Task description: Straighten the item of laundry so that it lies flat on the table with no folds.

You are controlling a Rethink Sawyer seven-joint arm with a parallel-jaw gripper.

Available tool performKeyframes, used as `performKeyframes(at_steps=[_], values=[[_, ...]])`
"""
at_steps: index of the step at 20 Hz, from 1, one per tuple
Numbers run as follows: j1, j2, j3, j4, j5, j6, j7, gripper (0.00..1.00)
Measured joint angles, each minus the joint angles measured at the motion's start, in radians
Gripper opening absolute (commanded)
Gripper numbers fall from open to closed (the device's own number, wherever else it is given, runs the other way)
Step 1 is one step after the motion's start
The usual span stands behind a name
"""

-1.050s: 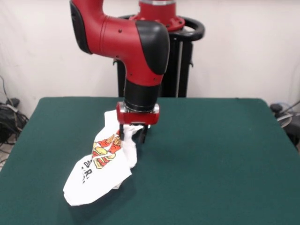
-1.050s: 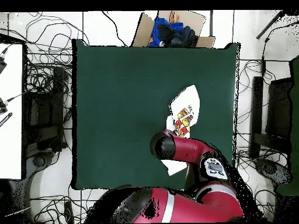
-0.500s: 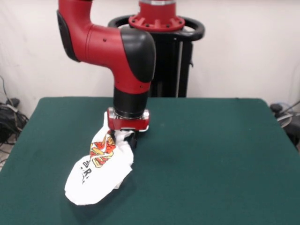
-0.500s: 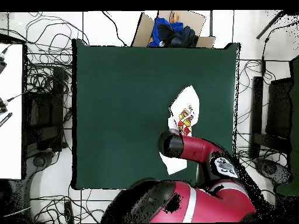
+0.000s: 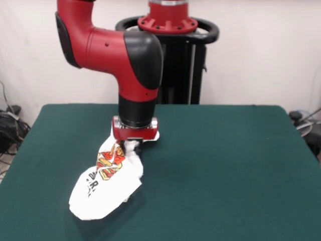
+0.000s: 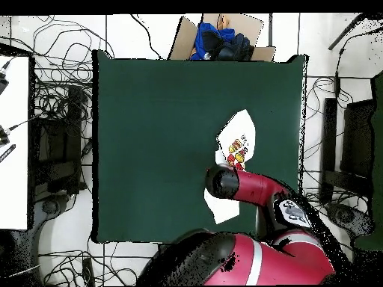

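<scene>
front camera low across the table (image 5: 225,165), overhead straight down; both share tabletop

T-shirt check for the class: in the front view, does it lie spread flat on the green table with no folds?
No: the T-shirt is bunched into a crumpled strip on the table, its print only partly showing.

worktop (image 5: 225,165): dark green, matte, uniform, no pattern. item of laundry (image 5: 108,188): white cloth, with an orange-red and yellow food print and black lettering on the side facing the front view; the near end is plain white. arm (image 5: 108,45): glossy red shell with black joint sections; red collar just above the claw (image 5: 133,145). overhead view: blue and black cloth (image 6: 218,43) on a brown cardboard box (image 6: 187,34) beyond the far edge.
</scene>
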Motion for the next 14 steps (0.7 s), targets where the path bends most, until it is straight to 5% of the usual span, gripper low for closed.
performKeyframes(at_steps=[14], values=[[-0.020, -0.005, 0.014, -0.006, -0.024, 0.006, 0.000, 0.00]])
